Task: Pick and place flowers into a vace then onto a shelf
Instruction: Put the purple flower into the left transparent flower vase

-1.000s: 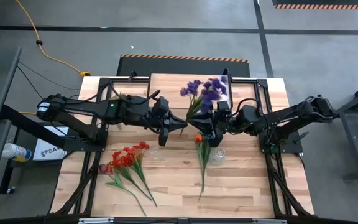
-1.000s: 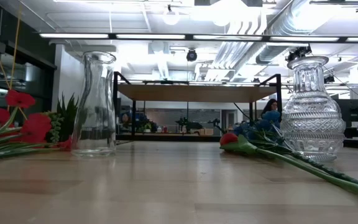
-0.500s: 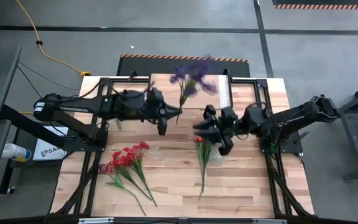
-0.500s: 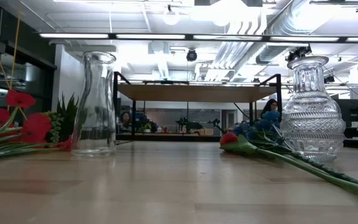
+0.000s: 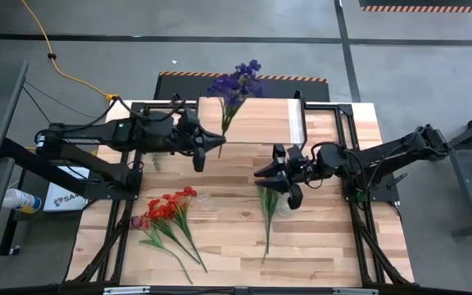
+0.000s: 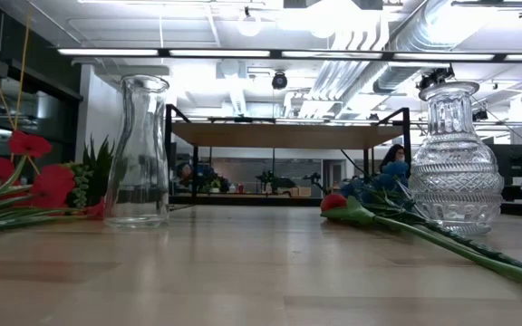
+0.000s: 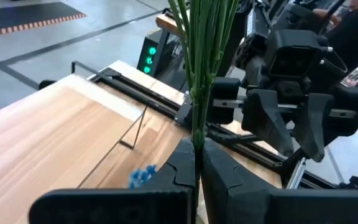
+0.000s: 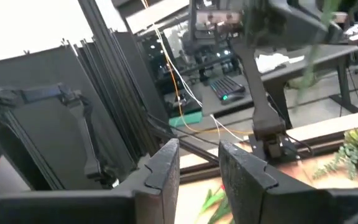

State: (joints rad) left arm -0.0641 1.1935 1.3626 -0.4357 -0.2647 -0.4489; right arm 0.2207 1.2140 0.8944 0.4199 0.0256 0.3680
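Observation:
My left gripper (image 5: 213,142) is shut on a spray of purple flowers (image 5: 236,80), held over the table's far middle. The blooms reach out past the shelf (image 5: 256,121), a light-wood board on black legs at the far edge. My right gripper (image 5: 270,177) hangs open to the right of it, above the table's middle, with nothing between its fingers (image 8: 166,167). Red flowers (image 5: 167,208) lie flat at the near left. An orange-bloomed flower (image 5: 267,215) lies beside a cut-glass vase (image 6: 457,159). A plain clear vase (image 6: 140,149) stands upright. My left gripper pinches the bundle of green stems (image 7: 196,127) between its two fingers, close to the stems' lower end. The fingers come roughly level from the table's left and lie across the stems. The spray is lifted clear of the table and slants up toward the far edge.
A small spiky green plant (image 6: 94,168) stands at the left behind the red flowers. Black frame rails (image 5: 129,164) run along both sides of the table. Bare wood lies between the two vases and along the near edge (image 5: 236,262).
My left gripper has gone toward the table's left and far edge with the purple spray, whose blooms have swung from over the shelf out past the far edge. My right gripper, close beside the stems a second ago, now stands apart from them and points more level.

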